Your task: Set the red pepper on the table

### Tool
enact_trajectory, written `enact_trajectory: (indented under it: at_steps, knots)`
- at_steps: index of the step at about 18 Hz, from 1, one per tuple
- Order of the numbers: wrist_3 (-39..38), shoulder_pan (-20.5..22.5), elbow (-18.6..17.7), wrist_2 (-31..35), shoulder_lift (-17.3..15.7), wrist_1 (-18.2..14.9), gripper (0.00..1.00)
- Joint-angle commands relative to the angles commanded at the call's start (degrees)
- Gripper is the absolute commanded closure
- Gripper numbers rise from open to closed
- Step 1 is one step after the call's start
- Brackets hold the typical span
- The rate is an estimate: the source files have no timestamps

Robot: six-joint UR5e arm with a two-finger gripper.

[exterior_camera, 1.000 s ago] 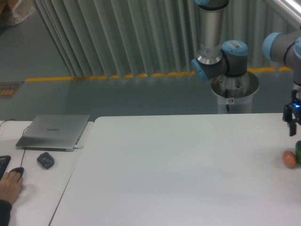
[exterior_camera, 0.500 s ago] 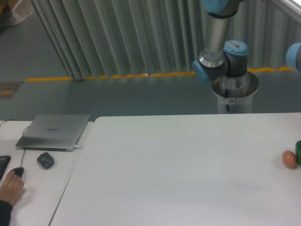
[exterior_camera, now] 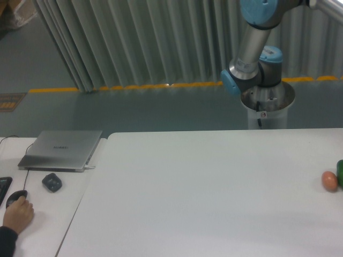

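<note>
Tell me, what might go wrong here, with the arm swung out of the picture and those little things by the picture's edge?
The orange-brown ball and the dark green item sit near the right edge of the picture; a returning arm might nudge them. The gripper and any red pepper are out of view, but the gripper is open and holds nothing. A person's hand rests at the neighbouring desk, close enough to warrant care.

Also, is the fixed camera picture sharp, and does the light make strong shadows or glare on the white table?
Fixed camera: soft and slightly grainy overall; light is even, the table shows no glare, and the orange-brown ball casts only a faint shadow.
</note>
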State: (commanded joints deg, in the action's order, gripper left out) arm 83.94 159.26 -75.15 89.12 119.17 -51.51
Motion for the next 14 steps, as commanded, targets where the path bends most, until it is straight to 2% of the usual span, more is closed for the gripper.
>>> enact_trajectory:
  at_steps: [2, 5, 8, 14]
  knots:
    - [0.0, 1.4, 1.7, -0.1, 3.6, 2.6, 0.0]
    - [0.0, 1.5, 4.4, -0.1, 6.3, 2.6, 0.0]
    - [-0.6, 2.0, 8.6, -0.1, 9.0, 2.7, 0.0]
    - [-0.5, 2.1, 11.9, 0.0, 12.7, 3.6, 0.0]
